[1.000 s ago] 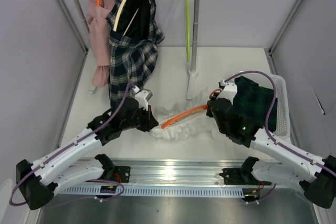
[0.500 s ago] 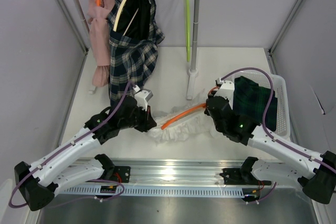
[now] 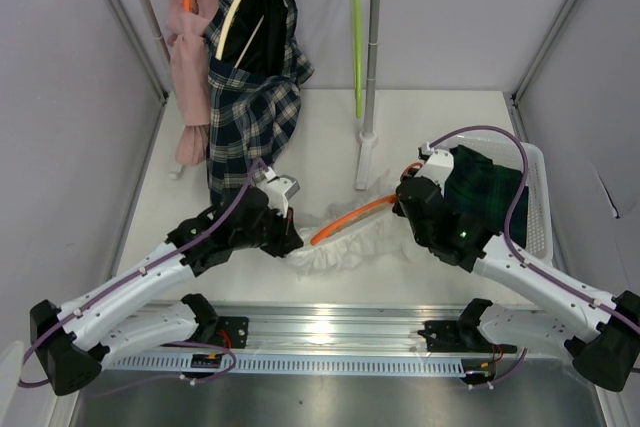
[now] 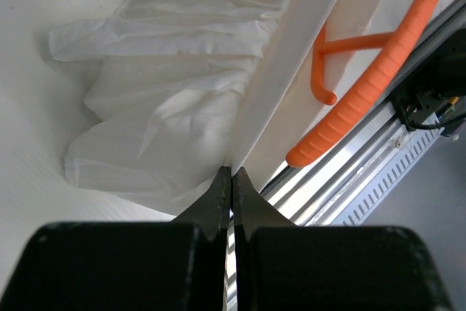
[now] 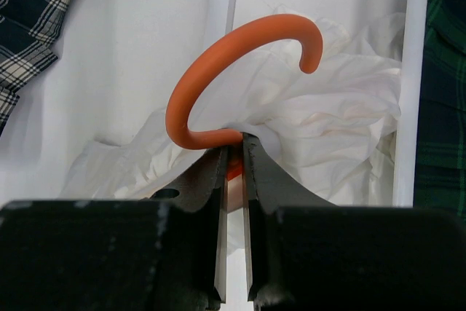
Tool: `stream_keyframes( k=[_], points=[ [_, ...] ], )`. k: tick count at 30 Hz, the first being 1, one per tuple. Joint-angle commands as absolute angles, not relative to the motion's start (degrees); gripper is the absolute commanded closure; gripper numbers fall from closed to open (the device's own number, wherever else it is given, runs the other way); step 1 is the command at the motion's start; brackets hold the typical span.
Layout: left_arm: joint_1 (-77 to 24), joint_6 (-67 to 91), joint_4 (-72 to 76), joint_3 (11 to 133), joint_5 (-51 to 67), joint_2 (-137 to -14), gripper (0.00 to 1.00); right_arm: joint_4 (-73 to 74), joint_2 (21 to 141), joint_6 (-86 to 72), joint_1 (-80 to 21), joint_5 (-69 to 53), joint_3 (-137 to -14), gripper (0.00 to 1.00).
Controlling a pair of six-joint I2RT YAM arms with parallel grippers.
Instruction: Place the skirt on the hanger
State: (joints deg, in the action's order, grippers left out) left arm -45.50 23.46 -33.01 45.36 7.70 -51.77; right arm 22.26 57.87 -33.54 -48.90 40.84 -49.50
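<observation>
Left jaws shifted, pinching white garment (image 4: 167, 107); right jaws, orange hanger (image 5: 191, 100); lime hanger (image 3: 357, 47) vertical.

Grey walls (image 3: 60, 97) enclose a white counter (image 3: 460, 117); a garment rack (image 3: 373, 47) stands at 12 o'clock, an aluminium track (image 3: 340, 325) at 6.

Left gripper (image 4: 231, 174) has its fingers pinched together on the edge of the white ruffled garment (image 4: 167, 107), which is held up above the table. An orange hanger (image 4: 378, 71) is just right, held in the air by the right gripper.
</observation>
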Motion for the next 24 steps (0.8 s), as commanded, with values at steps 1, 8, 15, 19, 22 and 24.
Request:
stream_keyframes(
  k=[1,8,15,19,22,24],
  points=[
    [-47.0,22.9,-36.8,47.3,6.2,-51.2,1.00,25.1,58.3,-33.3,-47.0,49.3,-52.8,1.00],
    [-48.2,22.9,-38.5,50.2,4.5,-51.5,1.00,25.1,60.1,-33.3,-48.0,51.0,-54.3,1.00],
    [-48.3,22.1,-40.7,54.5,4.6,-52.2,1.00,26.8,61.4,-34.9,-47.5,51.9,-55.3,1.00],
    [-48.7,21.9,-41.0,56.1,5.0,-52.6,1.00,27.1,62.1,-34.8,-48.3,53.3,-56.2,1.00],
    [-48.7,21.8,-41.0,58.1,5.0,-53.9,1.00,26.0,62.8,-33.0,-52.4,57.7,-56.7,1.00],
    [-48.9,21.7,-40.7,59.1,5.4,-55.7,1.00,26.2,63.2,-33.0,-54.6,59.8,-57.2,1.00]
  ],
)
